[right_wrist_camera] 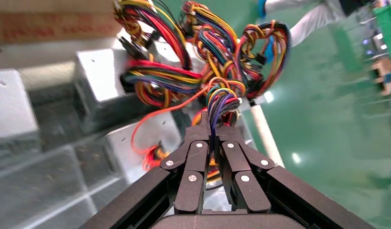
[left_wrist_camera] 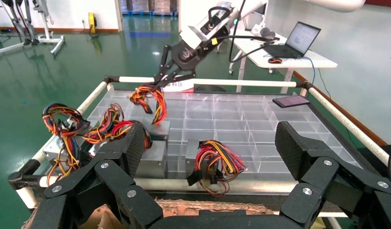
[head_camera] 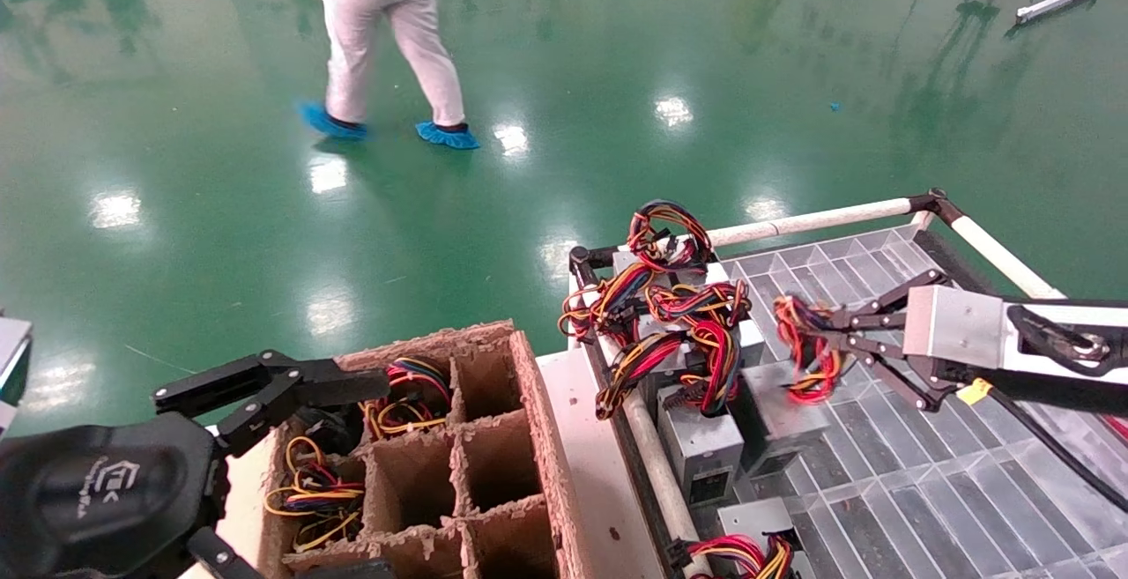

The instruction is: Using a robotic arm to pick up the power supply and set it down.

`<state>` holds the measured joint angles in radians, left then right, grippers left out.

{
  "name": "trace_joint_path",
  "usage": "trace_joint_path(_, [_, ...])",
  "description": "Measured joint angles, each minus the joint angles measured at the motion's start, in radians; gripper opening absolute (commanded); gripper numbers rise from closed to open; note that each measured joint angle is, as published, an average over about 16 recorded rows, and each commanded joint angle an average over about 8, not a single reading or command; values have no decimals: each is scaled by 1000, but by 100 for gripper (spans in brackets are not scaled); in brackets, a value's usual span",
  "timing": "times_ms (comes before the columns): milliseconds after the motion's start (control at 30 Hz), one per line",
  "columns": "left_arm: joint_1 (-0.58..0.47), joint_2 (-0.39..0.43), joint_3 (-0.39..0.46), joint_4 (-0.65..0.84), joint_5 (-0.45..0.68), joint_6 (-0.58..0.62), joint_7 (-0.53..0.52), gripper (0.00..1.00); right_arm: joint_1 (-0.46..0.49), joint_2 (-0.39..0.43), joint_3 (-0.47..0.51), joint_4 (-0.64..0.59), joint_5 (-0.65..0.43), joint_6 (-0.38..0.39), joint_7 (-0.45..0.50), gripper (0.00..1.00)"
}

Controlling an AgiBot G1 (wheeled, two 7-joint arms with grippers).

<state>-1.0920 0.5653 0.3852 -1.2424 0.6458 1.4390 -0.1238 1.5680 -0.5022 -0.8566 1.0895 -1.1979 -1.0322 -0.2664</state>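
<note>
Right tool is pinching the power supply by its wires, so lift slow or it'll swing.

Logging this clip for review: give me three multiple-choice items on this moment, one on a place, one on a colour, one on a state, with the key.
1. Where is the right pincer?
A. over the clear gridded tray
B. inside the cardboard divider box
C. over the green floor

2. What colour are the walking person's shoe covers?
A. white
B. blue
C. red

3. What state is the right pincer in?
A. wide open, nothing in it
B. shut on the power supply's wire bundle
C. shut on a metal casing

Key: 1 A, the head view shows it above the tray cells. 2 B, both are blue. 3 B, the right wrist view shows its fingers closed around the wires.
</note>
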Motion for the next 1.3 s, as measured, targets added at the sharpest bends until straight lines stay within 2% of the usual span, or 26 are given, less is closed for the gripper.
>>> trace_joint_path(33, [0, 0, 0, 0, 0, 0, 0, 100, 0, 0, -1, -2, 2, -3, 4, 97])
trace_joint_path(67, [0, 0, 0, 0, 0, 0, 0, 100, -1, 0, -1, -4, 4, -6, 7, 100])
trace_joint_path(1300, [0, 0, 0, 0, 0, 0, 0, 100, -4, 2, -1, -3, 8, -8, 9, 100])
